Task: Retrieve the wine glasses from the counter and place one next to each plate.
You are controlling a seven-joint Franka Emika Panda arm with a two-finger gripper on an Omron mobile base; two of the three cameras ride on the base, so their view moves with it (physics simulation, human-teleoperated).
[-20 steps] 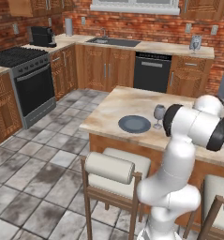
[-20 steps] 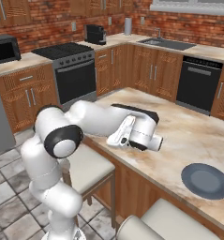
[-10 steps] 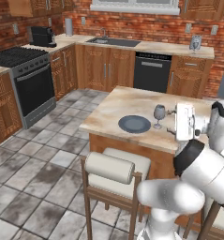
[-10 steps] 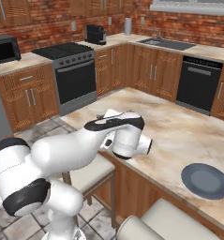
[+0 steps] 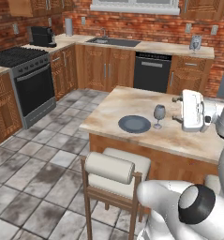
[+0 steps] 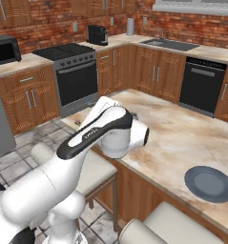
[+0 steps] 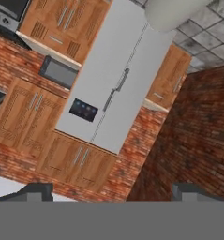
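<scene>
Left base view: one wine glass (image 5: 159,114) stands on the island just beside a plate (image 5: 134,124); a second glass (image 5: 195,42) waits on the counter (image 5: 169,47). Right base view: another plate (image 6: 209,183) lies alone. Hand view: gripper (image 7: 111,192) spread wide, holding nothing. Advisable to approach the counter glass level and close on its bowl.

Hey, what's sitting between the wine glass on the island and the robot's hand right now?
Nothing. In the left base view, just bare marbled island top separates the wine glass from the gripper, beside the plate.
</scene>
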